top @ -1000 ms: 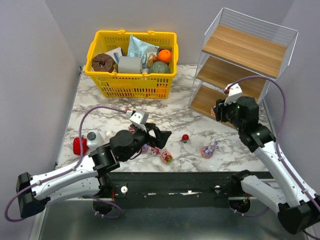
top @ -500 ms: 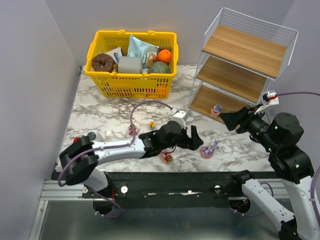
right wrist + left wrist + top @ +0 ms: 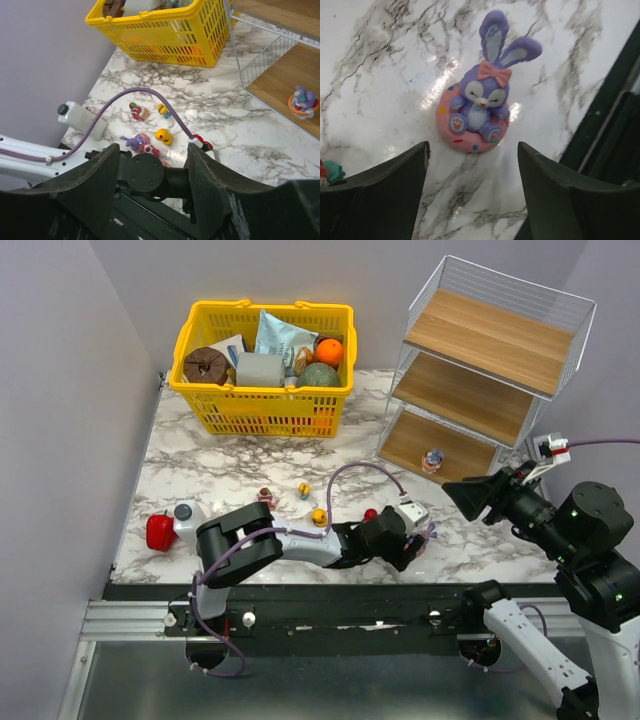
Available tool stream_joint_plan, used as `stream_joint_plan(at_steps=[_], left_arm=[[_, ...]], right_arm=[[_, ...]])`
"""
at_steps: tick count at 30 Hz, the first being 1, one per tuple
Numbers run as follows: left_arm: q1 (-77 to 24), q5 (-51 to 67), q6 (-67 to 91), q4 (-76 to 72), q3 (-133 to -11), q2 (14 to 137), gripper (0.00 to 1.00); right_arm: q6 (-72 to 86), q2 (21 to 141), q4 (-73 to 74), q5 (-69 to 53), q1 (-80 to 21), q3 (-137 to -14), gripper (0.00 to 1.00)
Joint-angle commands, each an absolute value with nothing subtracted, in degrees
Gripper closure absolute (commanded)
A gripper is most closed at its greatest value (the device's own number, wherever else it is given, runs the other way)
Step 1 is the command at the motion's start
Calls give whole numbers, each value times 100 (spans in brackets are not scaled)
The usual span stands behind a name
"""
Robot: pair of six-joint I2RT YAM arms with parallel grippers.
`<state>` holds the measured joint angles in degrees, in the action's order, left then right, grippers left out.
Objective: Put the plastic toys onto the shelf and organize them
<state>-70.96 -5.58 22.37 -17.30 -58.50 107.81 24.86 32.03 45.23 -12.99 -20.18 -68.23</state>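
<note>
Down by the near edge of the marble bench (image 3: 200, 465), right of its middle, the left gripper (image 3: 471, 159) hung low over the purple bunny toy (image 3: 476, 112). Its fingers were spread wide to either side of the bunny and held nothing. The bunny sat upright in its pink ring, untouched. The right gripper (image 3: 152, 150) was raised near the right edge, its fingers parted and empty. The shelf (image 3: 490, 340) stood at the far right corner, with one small figurine (image 3: 433, 459) upright on its lowest board. A yellow duck (image 3: 319, 517) and a red toy (image 3: 370, 513) lay on the marble near the near edge. A yellow basket (image 3: 262, 308) stood at the far edge, and a white bottle (image 3: 185, 518) stood toward the near left corner.
</note>
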Motion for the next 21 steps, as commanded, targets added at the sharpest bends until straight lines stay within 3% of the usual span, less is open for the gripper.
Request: stream_joint_plan(at_steps=[1,8,14,20,21], left_arm=[[-7093,-782,1004,-2118,-5915,11030,20],[-7084,-273,659,-2635,-5889,11381,14],[-7093,-281,729,-3058,-5862,11654,27],[-7093,-395,729,-3576,-5801,11795,47],[-7084,-422,729,-3629,-5809,11804,56]], right_arm=[[2303,3024,4851,-1459,-2030,-7040,35],[2241,2944,4904,-1406,-2021,-6996,32],[2224,2918,4940,-1336,-2021,-6917,32],[2206,2900,4922,-1257,-2039,-6812,32],[2206,2900,4939,-1248,-2022,-6812,32]])
